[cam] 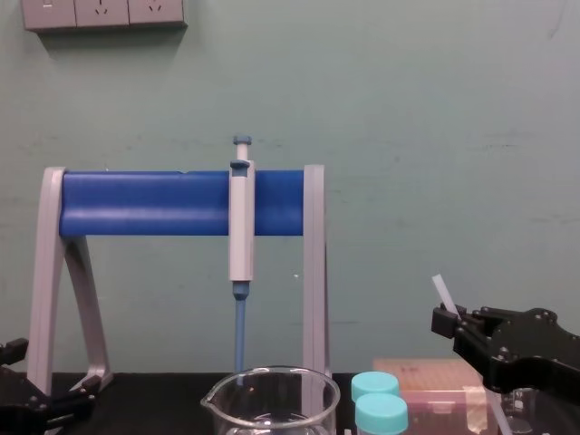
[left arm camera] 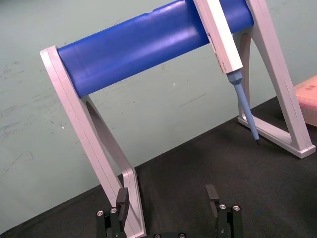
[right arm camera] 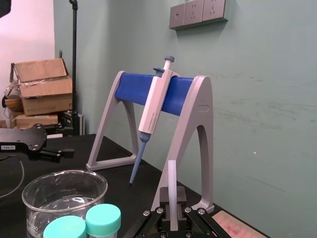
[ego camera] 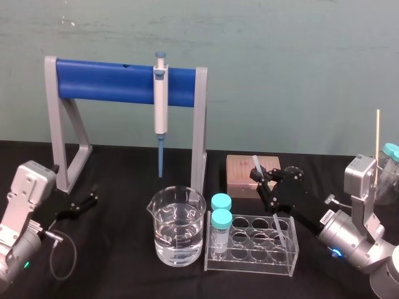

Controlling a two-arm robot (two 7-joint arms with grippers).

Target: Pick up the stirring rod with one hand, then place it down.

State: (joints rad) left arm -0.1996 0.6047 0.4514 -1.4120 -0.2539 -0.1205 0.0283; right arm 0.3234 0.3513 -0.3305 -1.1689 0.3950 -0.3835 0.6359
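Note:
The stirring rod [ego camera: 277,223] is a thin translucent white stick, tilted, with its top end [cam: 441,291] poking up above the fingers. My right gripper [ego camera: 263,179] is shut on its upper part, right of the beaker and just behind the tube rack. The rod's lower end slants down over the rack; whether it touches I cannot tell. In the right wrist view the rod [right arm camera: 172,191] stands pinched between the fingertips of the right gripper [right arm camera: 172,210]. My left gripper [ego camera: 93,195] rests low at the left by the stand's foot, open and empty, its fingers [left arm camera: 122,198] wide apart.
A glass beaker [ego camera: 176,227] with water stands front centre. Beside it sits a clear tube rack [ego camera: 288,256] with two teal-capped vials [ego camera: 220,219]. A blue-tipped pipette [ego camera: 161,103] hangs on the grey and blue stand [ego camera: 199,124]. A pink box [ego camera: 243,174] lies behind the right gripper, with jars [ego camera: 388,177] at the far right.

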